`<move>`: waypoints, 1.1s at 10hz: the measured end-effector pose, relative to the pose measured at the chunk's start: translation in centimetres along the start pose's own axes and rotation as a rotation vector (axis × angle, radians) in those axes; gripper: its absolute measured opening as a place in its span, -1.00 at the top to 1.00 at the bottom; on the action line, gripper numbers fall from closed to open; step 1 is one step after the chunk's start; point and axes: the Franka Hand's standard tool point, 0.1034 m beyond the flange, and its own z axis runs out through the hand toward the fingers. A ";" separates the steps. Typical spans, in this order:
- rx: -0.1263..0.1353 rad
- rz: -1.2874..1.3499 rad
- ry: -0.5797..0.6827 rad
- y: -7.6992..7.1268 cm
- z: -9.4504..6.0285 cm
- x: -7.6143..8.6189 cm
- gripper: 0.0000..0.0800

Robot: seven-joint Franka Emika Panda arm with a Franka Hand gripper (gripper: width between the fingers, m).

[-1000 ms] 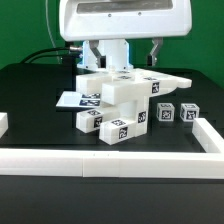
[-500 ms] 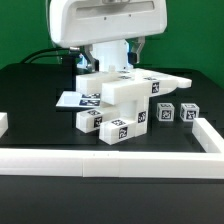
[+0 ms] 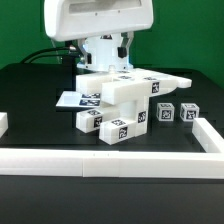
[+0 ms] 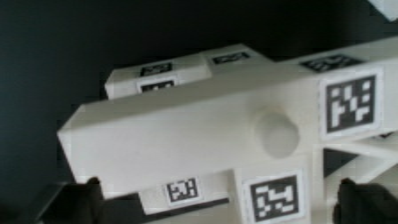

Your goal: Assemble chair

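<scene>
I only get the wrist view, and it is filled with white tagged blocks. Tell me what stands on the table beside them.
Observer: On the exterior view's right of the chair, apart from it, stands a small tagged block, with a second one next to it.
Operator: Now report what lies on the other side.
Observer: The marker board lies flat on the table at the exterior view's left of the chair, partly hidden behind it.
Operator: Give me the table's front edge.
Observer: A long white border rail runs across it, in front of the chair.
</scene>
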 end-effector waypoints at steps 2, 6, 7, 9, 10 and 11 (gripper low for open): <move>0.001 0.006 -0.004 -0.3 0.5 -0.8 -0.62; -0.004 0.033 -0.002 -0.1 0.5 -0.8 -0.62; -0.004 0.032 -0.003 -0.1 0.6 -0.9 -0.62; -0.003 -0.029 -0.004 -0.1 0.7 -1.0 -0.62; -0.007 -0.074 -0.001 0.0 0.7 -1.1 -0.62; -0.016 -0.096 0.009 0.2 1.1 -1.2 -0.62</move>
